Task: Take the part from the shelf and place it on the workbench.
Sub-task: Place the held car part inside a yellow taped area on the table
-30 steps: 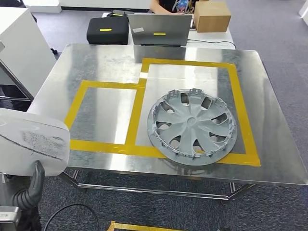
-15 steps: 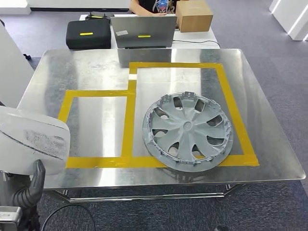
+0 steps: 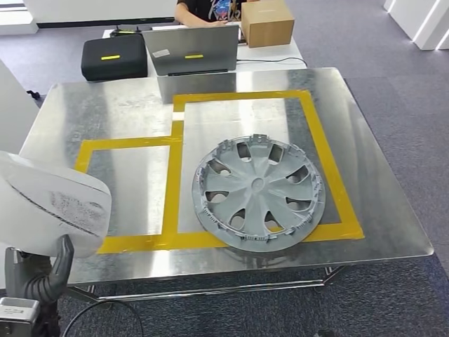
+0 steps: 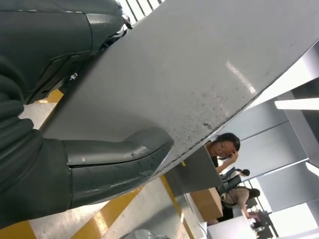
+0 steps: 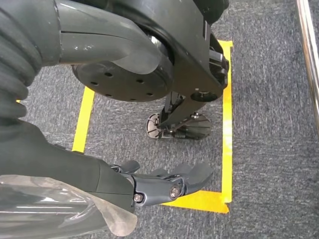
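left hand: clamps a white panel by its lower edge, thumb pressed flat on one face, darker fingers behind the other.
white panel: carried low at the near left corner of the surface, not yet over it; held tilted, broad face speckled with dark scuffs.
handling: looks stiff, thin and light for its spread; smooth painted face likely slippery under a thumb; wide sheet apt to swing or lever out of an edge grip, so a hold nearer the middle of one edge, kept well pinched, seems safest.
left taped box: bare metal inside yellow tape, nearest likely landing spot.
hubcap: grey, lying flat in the larger taped box, overlapping its near tape line.
right hand: hangs over carpet, fingers loosely extended, holding nothing.
far side: laptop, black case, cardboard box.
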{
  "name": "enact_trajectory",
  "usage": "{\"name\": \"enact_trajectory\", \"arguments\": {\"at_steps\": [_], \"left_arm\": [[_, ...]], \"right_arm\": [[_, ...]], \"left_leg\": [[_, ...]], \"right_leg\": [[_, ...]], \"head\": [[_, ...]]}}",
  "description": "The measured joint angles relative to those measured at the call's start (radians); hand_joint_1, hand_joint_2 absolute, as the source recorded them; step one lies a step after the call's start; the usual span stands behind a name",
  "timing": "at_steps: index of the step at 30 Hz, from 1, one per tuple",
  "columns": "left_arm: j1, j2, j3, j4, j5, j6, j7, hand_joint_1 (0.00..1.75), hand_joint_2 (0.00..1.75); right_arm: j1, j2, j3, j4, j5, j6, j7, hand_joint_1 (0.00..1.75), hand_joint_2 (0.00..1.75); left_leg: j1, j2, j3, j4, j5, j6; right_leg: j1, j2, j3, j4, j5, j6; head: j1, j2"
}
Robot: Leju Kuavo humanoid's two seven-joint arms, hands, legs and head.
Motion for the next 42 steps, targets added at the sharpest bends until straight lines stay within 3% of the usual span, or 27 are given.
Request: {"name": "enact_trajectory", "arguments": {"at_steps": [4, 7, 11, 14, 19, 35, 38, 42], "left_arm": [[-0.001, 0.025, 0.007, 0.000, -0.046, -0.017, 0.062, 1.75, 1.75], [-0.019, 0.061, 0.033, 0.015, -0.093, -0.058, 0.155, 1.75, 1.75], [-0.083, 0.110, 0.101, 0.091, -0.162, -0.102, 0.275, 1.75, 1.75], [-0.141, 0.146, 0.140, 0.171, -0.199, -0.132, 0.317, 1.75, 1.75], [-0.194, 0.177, 0.165, 0.247, -0.217, -0.143, 0.328, 1.75, 1.75], [-0.218, 0.192, 0.177, 0.306, -0.243, -0.159, 0.362, 1.75, 1.75], [-0.259, 0.208, 0.173, 0.346, -0.295, -0.185, 0.388, 1.75, 1.75], [-0.372, 0.231, 0.129, 0.443, -0.419, -0.246, 0.434, 1.75, 1.75]], "right_arm": [[-0.002, 0.000, 0.013, 0.001, -0.013, 0.000, -0.012, 0.00, 1.75], [-0.003, 0.000, 0.021, 0.002, -0.023, -0.003, -0.024, 0.00, 1.75], [-0.009, 0.000, 0.040, 0.002, -0.033, -0.004, -0.032, 0.00, 1.75], [-0.016, 0.000, 0.051, 0.005, -0.034, 0.002, -0.034, 0.00, 1.75], [-0.026, 0.000, 0.064, 0.010, -0.036, 0.008, -0.034, 0.00, 1.75], [-0.032, 0.000, 0.071, 0.016, -0.037, 0.011, -0.034, 0.00, 1.75], [-0.036, 0.000, 0.079, 0.020, -0.037, 0.018, -0.035, 0.00, 1.75], [-0.045, 0.000, 0.093, 0.028, -0.034, 0.029, -0.032, 0.00, 1.75]], "left_leg": [[0.001, 0.000, 0.002, -0.007, 0.004, -0.009], [0.002, 0.000, 0.002, -0.009, 0.006, -0.017], [0.002, 0.000, 0.001, -0.010, 0.008, -0.021], [0.002, 0.000, 0.001, -0.010, 0.009, -0.022], [0.001, 0.000, 0.001, -0.009, 0.010, -0.022], [0.000, 0.000, 0.000, -0.009, 0.009, -0.022], [0.000, 0.000, 0.000, -0.009, 0.009, -0.022], [0.000, 0.000, 0.000, -0.009, 0.010, -0.023]], "right_leg": [[0.001, -0.001, -0.001, 0.000, -0.001, -0.006], [0.002, -0.001, -0.002, 0.001, 0.000, -0.009], [0.002, -0.001, -0.002, 0.001, 0.002, -0.013], [0.002, -0.001, -0.002, 0.001, 0.004, -0.014], [0.002, 0.000, -0.002, 0.001, 0.005, -0.013], [0.000, 0.000, -0.003, 0.001, 0.005, -0.013], [0.001, -0.001, -0.003, 0.001, 0.005, -0.013], [0.001, -0.001, -0.003, 0.001, 0.006, -0.013]], "head": [[0.000, 0.000], [0.001, 0.000], [0.001, 0.000], [0.001, 0.000], [0.001, 0.000], [0.001, 0.000], [0.001, 0.000], [0.001, 0.000]]}}
